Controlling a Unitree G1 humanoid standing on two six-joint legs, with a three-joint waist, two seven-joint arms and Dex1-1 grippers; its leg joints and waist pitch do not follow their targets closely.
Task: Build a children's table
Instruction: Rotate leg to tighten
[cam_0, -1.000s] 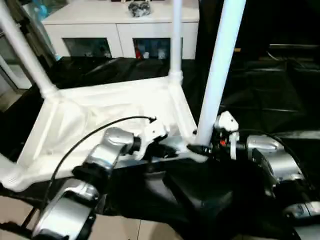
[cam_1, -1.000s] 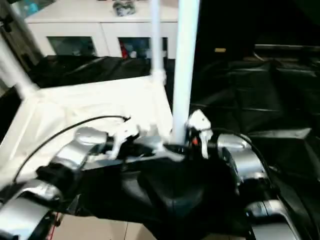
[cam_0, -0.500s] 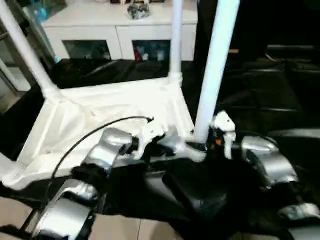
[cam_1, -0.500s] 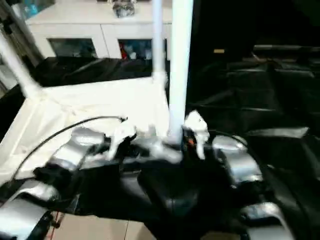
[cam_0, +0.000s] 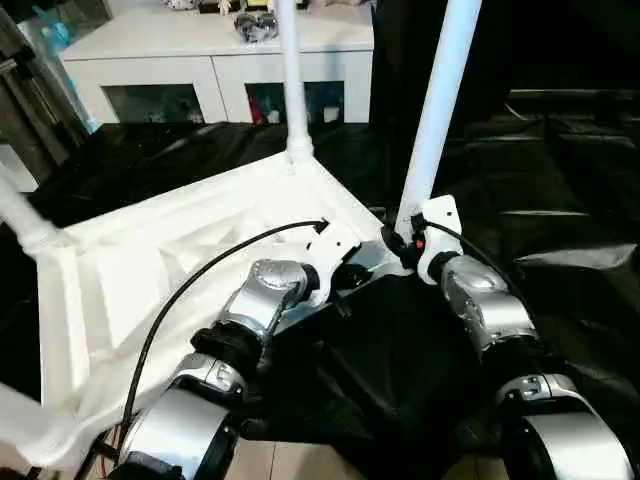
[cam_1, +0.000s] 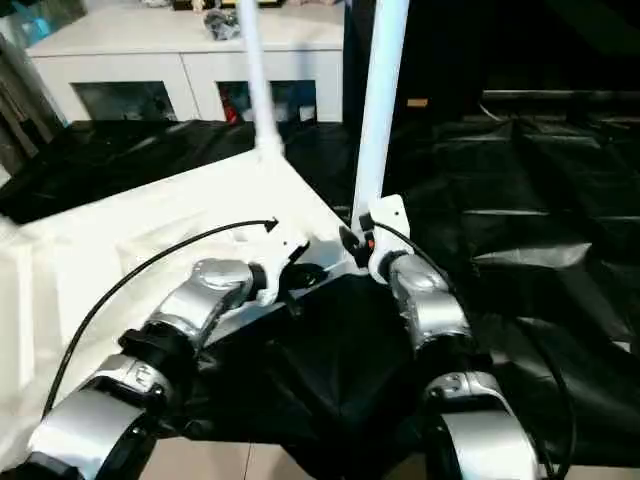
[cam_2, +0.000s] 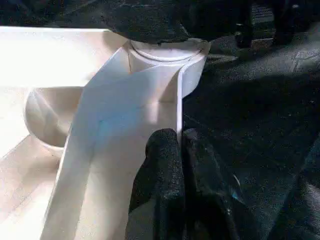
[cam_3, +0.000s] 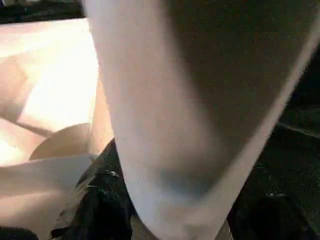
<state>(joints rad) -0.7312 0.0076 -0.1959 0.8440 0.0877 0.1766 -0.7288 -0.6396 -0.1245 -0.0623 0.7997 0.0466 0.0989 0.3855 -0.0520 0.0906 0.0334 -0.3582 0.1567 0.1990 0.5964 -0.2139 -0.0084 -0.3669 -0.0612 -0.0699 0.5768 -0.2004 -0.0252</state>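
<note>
The upturned children's table (cam_0: 180, 250) lay on the black-draped tabletop (cam_0: 560, 200), light, stiff and slippery-looking; the left end effector (cam_2: 177, 145) pinched its thin rim shut, the right end effector (cam_0: 402, 243) clasped the near leg (cam_0: 437, 110) low by its socket, the best hold.

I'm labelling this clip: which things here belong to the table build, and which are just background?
Part of the job: white tabletop, lying underside up; near leg held by the right gripper; far leg; left gripper pinching the tabletop's rim.

Background: white cabinet; black cloth.
</note>
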